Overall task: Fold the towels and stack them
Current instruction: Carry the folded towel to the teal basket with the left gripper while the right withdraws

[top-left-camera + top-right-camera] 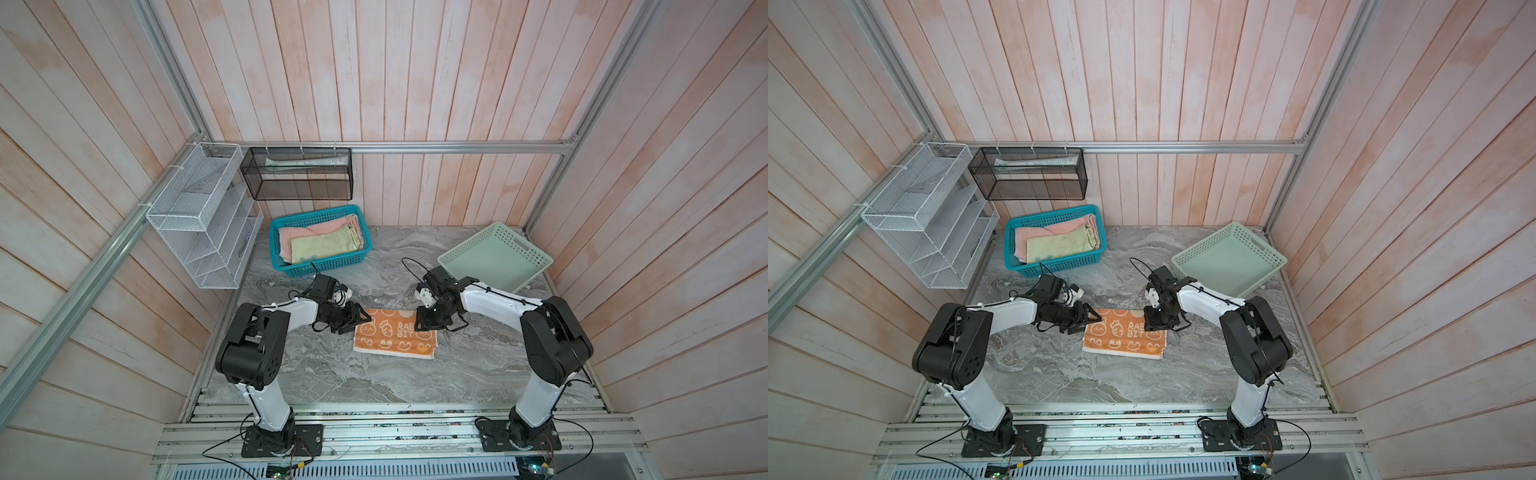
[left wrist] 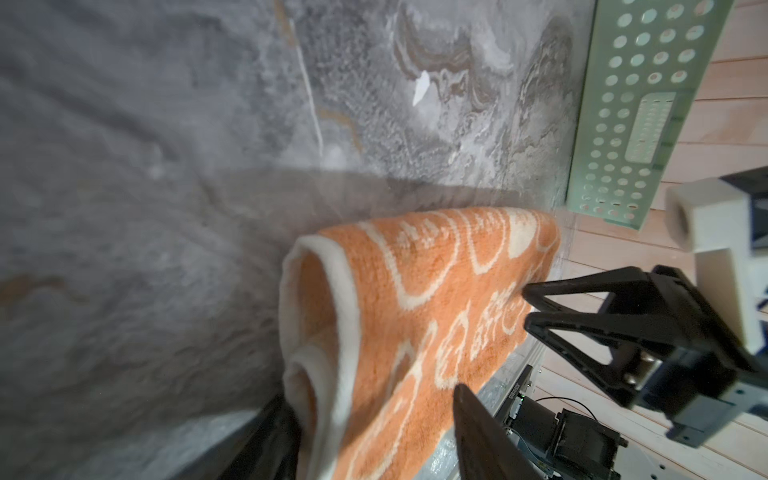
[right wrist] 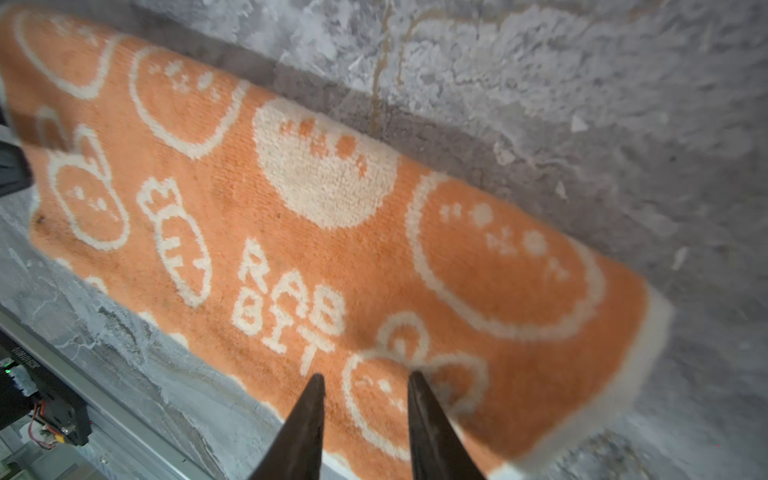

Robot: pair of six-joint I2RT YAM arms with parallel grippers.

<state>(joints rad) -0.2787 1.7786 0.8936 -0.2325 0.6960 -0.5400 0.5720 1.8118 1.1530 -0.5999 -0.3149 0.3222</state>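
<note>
Grey marble bench (image 1: 374,374) | orange towel (image 1: 390,338) lying folded mid-frame | left claw (image 1: 359,324), right claw (image 1: 427,327) both released, hovering at its ends | pink towel (image 1: 316,230), yellow towel (image 1: 324,245) waiting in teal basket (image 1: 316,266) upper left | stacking seemingly pending

The pink towel (image 1: 320,226) lies mostly hidden under the yellow towel (image 1: 324,247) in the basket (image 1: 328,266). In both top views the right gripper (image 1: 426,327) covers a far corner of the orange towel (image 1: 395,338). In the right wrist view that towel runs off the edges and its white end is blurry. The left gripper (image 2: 370,395) seems cut off at the edge too.
</note>
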